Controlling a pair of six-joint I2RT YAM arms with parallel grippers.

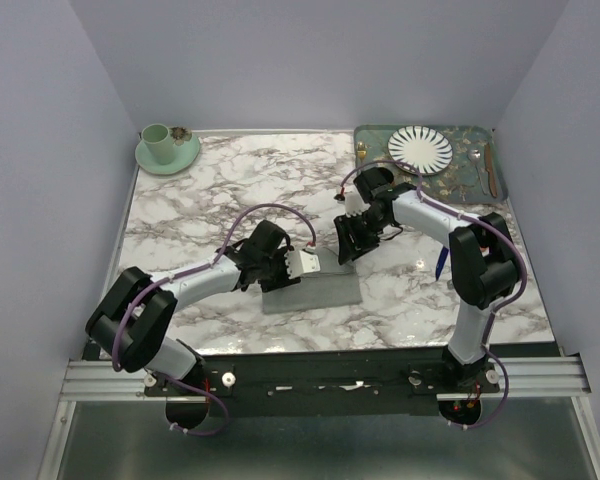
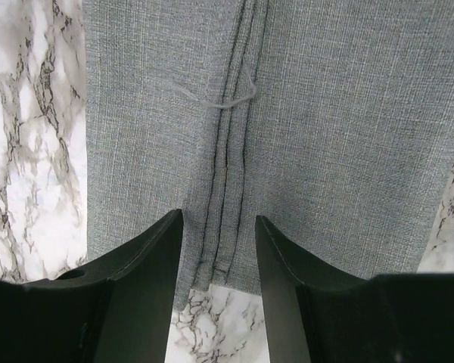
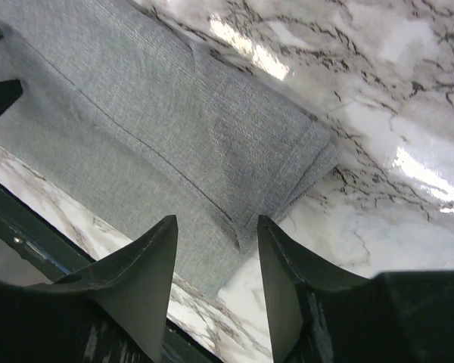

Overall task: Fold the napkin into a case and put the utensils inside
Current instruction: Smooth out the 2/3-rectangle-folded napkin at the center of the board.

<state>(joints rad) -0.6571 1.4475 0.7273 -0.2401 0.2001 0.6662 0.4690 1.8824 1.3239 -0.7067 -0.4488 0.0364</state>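
Napkin (image 1: 315, 290), folded into a narrow grey strip, lies midway along the tabletop's (image 1: 230, 190) near edge. Left end effector (image 2: 218, 219) and right end effector (image 3: 216, 223) hover open over its ends, gripping nothing. Green tray (image 1: 425, 128) occupies the far right corner, mint cup (image 1: 157, 143) the far left.

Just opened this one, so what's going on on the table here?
Two robot arms are working on a grey napkin, which lies folded into a narrow strip near the front edge of the marble table. The left end effector is open over one end of the strip. The right end effector is open above the other end. Neither holds anything, and no cutlery shows in the cloth. A striped plate sits on the tray at the far right.
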